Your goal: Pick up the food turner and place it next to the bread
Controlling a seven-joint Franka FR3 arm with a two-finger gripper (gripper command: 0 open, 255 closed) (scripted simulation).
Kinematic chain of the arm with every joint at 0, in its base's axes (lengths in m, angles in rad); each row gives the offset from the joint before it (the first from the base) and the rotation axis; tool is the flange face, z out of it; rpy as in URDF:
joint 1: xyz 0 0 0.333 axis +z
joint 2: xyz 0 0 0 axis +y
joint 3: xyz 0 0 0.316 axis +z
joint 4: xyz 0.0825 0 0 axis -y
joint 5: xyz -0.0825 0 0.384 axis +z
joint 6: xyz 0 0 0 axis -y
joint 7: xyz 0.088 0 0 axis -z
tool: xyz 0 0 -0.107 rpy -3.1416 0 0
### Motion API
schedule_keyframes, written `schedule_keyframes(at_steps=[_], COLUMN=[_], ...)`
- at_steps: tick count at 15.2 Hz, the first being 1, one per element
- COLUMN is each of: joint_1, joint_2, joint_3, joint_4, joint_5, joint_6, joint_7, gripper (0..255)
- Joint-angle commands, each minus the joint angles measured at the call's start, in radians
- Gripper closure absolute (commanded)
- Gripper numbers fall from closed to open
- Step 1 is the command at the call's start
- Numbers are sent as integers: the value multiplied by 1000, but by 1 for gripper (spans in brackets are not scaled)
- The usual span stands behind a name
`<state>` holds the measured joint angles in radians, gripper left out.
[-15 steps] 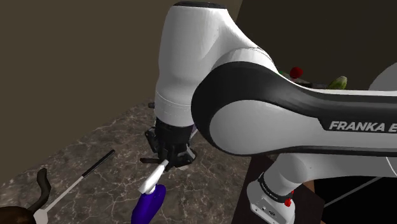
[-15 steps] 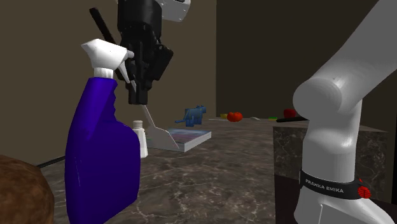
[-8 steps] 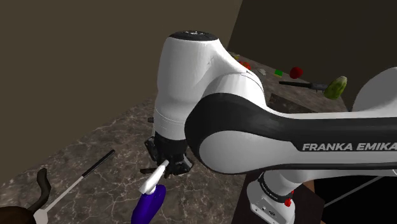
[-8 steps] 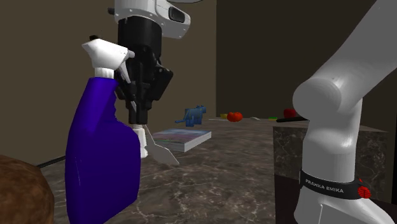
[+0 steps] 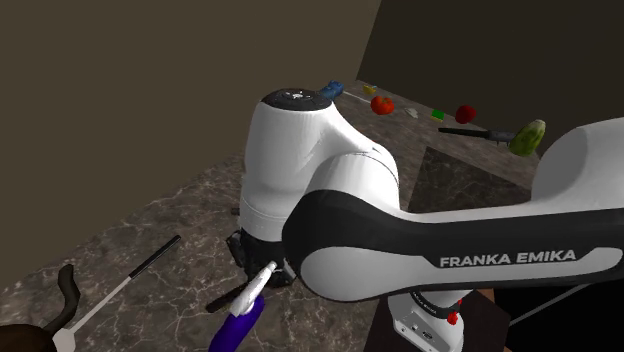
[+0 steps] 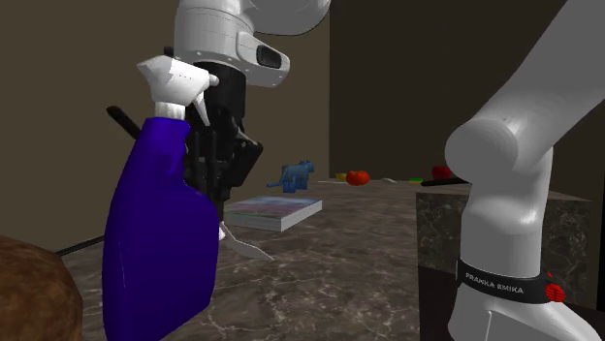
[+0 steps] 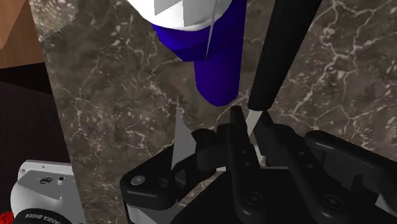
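In the shoulder view the arm bends low over the marbled counter [image 5: 180,215]. The gripper [image 5: 252,262] hangs just above the stone, close against the white nozzle of a blue spray bottle [image 5: 237,325]. A dark bar slants out beside it, and we take this for the handle of the food turner [image 5: 224,298]. The brown bread [image 5: 18,340] sits at that view's lower left corner, nearer than a black-handled utensil [image 5: 130,280] lying on the stone. In the second exterior view the turner is clear of the counter: its pale blade dangles below the fingers and its black handle juts up behind the bottle, which stands just beside the gripper on the bread's side. In the wrist view the two fingers are clamped narrow on the turner's thin neck, with the blade to one side and the handle running out past the bottle. We judge the carry to be the risk. Swung toward the bread, the long handle or the hand could clip the bottle and topple it. A hold on so slim a neck could also let the turner swivel or slip.
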<state>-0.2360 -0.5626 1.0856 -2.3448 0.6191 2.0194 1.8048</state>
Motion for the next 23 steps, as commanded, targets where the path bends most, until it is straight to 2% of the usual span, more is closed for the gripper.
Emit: schedule_keyframes(at_steps=[1, 12, 20, 21, 23], joint_1=[-13, -93, -93, -93, -93], joint_2=[14, 97, 96, 96, 96], joint_3=[24, 172, 172, 172, 172], joint_4=[-21, -93, -93, -93, -93], joint_5=[2, 20, 20, 20, 20], joint_6=[30, 201, 200, 200, 200], joint_7=[-2, -5, -5, -5, -5], gripper=[255, 255, 255, 0, 0])
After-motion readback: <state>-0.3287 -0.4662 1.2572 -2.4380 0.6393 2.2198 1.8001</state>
